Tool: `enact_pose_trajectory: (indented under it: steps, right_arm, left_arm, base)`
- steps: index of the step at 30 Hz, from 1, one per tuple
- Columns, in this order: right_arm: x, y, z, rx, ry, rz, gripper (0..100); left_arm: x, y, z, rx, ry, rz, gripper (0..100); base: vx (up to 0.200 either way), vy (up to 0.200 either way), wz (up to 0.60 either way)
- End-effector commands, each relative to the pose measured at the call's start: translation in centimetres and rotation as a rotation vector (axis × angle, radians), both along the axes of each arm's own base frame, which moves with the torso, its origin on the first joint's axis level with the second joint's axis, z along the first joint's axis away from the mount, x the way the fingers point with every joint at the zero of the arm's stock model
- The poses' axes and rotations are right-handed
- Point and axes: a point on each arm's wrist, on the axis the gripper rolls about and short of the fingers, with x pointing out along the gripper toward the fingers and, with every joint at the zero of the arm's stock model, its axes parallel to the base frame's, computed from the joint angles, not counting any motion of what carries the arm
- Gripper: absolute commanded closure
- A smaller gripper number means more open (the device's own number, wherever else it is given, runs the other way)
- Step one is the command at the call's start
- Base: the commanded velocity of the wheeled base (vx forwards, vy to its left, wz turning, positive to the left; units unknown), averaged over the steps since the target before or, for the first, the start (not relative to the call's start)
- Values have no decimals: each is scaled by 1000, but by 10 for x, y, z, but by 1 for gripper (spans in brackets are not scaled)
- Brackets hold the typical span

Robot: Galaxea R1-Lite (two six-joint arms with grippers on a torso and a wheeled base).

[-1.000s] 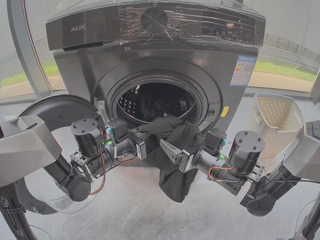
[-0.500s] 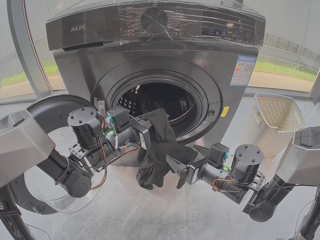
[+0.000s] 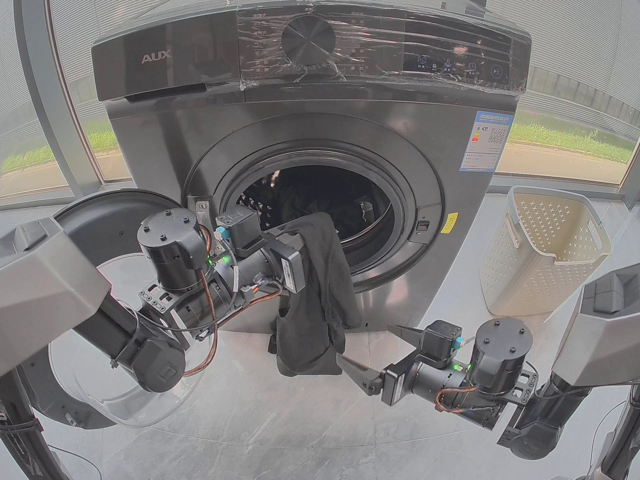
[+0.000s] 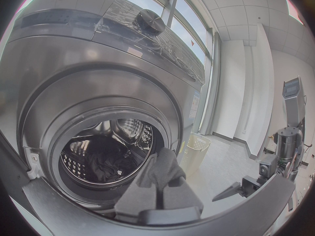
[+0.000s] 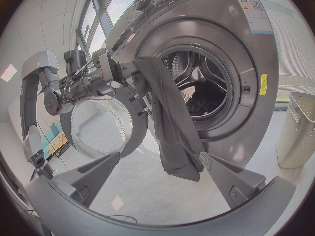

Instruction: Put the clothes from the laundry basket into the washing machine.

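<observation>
dark garment [image 3: 313, 301] hangs just below the washing machine's [image 3: 307, 135] open drum mouth. its top fold is draped over the left gripper [image 4: 160, 199], jaws clamped on the cloth. right gripper [image 3: 381, 358] sits lower, off the machine's front, jaws spread wide, empty. the cloth looks soft, light and limp, and the tail is likely to catch on the machine's door lip. best held at the bunched top. left wrist view shows dark clothes inside the drum. right wrist view shows the full hanging tail.
</observation>
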Motion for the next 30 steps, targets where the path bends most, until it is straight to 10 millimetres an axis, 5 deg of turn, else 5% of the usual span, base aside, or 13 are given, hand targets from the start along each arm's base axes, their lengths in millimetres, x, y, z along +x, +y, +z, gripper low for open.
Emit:
enact_pose_trajectory:
  steps: [1, 13, 30]
  right_arm:
    - [16, 2, 10, 36, -48, -33, 0]
    - [42, 17, 32, 83, -158, -42, 0]
    - [75, 27, 21, 70, -186, -76, 0]
  left_arm:
    - [-6, -1, -4, 12, 16, -13, 100]
    - [-21, -7, -10, 33, 40, -62, 100]
    - [-27, -8, -7, 31, 38, -81, 100]
  base:
    - [0, 0, 0]
    - [0, 0, 0]
    - [0, 0, 0]
